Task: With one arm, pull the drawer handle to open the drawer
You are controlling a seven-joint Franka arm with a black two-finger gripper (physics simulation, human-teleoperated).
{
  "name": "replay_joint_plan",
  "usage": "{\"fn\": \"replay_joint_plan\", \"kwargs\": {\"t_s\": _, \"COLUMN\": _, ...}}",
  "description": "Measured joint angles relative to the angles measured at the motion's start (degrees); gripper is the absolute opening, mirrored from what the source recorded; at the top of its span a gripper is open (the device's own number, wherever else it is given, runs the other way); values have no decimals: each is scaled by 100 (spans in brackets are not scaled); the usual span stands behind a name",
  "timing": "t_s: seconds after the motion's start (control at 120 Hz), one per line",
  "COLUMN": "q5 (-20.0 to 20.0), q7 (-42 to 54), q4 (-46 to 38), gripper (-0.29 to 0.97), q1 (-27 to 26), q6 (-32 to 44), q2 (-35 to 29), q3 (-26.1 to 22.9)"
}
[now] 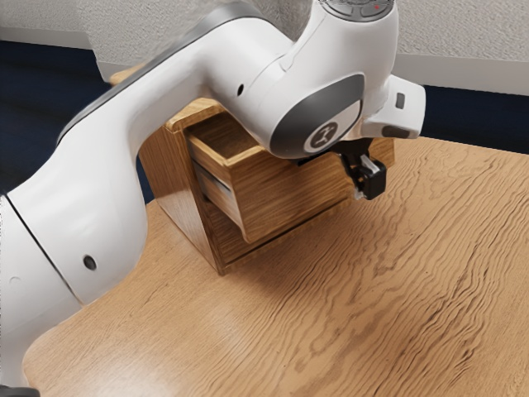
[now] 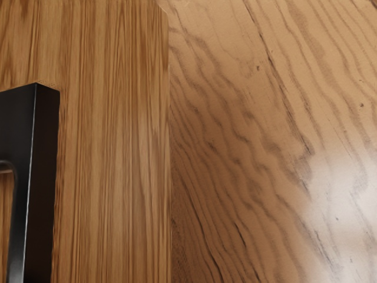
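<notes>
Wood-grain table [image 1: 397, 298], dark blue floor [image 1: 50, 99], pale wall [image 1: 165, 21]. From the cabinet [image 1: 178, 194] the drawer [image 1: 273, 194] juts toward the exterior view's right, its black handle [image 2: 29, 188] lying along the front's grain. The gripper [image 1: 369, 188] hangs at that front; whether it clasps anything I cannot tell.

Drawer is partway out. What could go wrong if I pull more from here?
1. The drawer already stands well out of the cabinet. More pull might bring it off its slides, or drag the cabinet across the table.
2. In the exterior view the arm hides where the gripper meets the handle, so the hold cannot be confirmed and it could slip off.
</notes>
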Motion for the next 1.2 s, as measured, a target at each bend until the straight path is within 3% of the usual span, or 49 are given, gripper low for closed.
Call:
{"fn": "replay_joint_plan", "kwargs": {"t_s": 0.433, "q5": 149, "q7": -44, "q4": 19, "gripper": 68, "q1": -445, "q6": -10, "q2": 54, "q3": 7}}
{"fn": "replay_joint_plan", "kwargs": {"t_s": 0.558, "q5": 178, "q7": -59, "q4": 12, "gripper": 68, "q1": -741, "q6": -15, "q2": 50, "q3": 282}}
{"fn": "replay_joint_plan", "kwargs": {"t_s": 0.825, "q5": 253, "q7": -87, "q4": 20, "gripper": 68, "q1": -1020, "q6": -28, "q2": 66, "q3": 325}}
{"fn": "replay_joint_plan", "kwargs": {"t_s": 1.0, "q5": 286, "q7": -95, "q4": 282, "gripper": 65, "q1": -1097, "q6": -355, "q2": -172, "q3": 357}}
{"fn": "replay_joint_plan", "kwargs": {"t_s": 1.092, "q5": 36, "q7": -110, "q4": 606, "gripper": 66, "q1": -1070, "q6": -665, "q2": -396, "q3": 362}}
{"fn": "replay_joint_plan", "kwargs": {"t_s": 1.2, "q5": -659, "q7": -334, "q4": 752, "gripper": 67, "q1": -815, "q6": -1320, "q2": -720, "q3": 376}}
